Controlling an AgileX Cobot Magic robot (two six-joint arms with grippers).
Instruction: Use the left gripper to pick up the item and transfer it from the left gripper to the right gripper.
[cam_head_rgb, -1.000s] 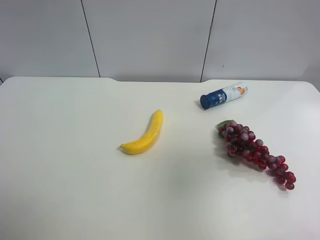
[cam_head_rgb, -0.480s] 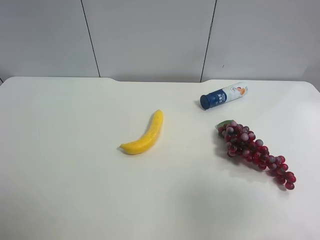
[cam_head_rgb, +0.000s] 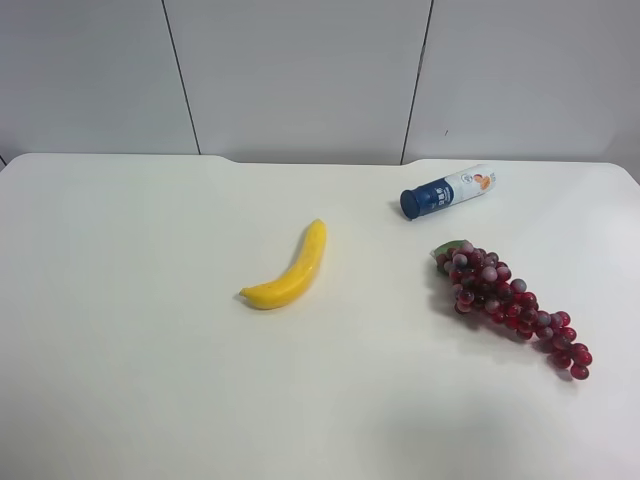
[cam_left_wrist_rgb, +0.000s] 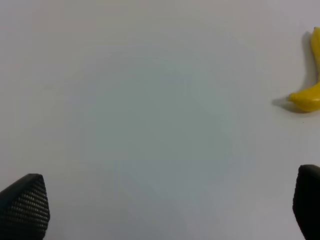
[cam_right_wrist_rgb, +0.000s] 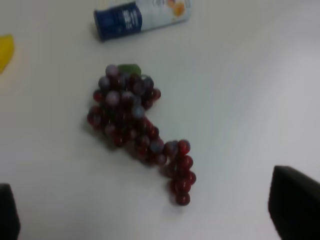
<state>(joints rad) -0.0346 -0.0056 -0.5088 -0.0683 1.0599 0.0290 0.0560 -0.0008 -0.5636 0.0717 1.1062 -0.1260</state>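
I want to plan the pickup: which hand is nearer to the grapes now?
Right. The right hand is raised on the near side of the grapes; the left hand sees only bare table and the banana.

Grape bunch (cam_head_rgb: 508, 303): long cluster of glossy dark red-purple plastic grapes, a few paler and frosted-looking near the wide end. Green leaf (cam_head_rgb: 449, 248) at that wide end. Lies flat on the white tabletop (cam_head_rgb: 150, 350), untouched, tapering diagonally to a narrow tip toward the exterior high view's lower right. Seen whole in the right wrist view (cam_right_wrist_rgb: 136, 125).
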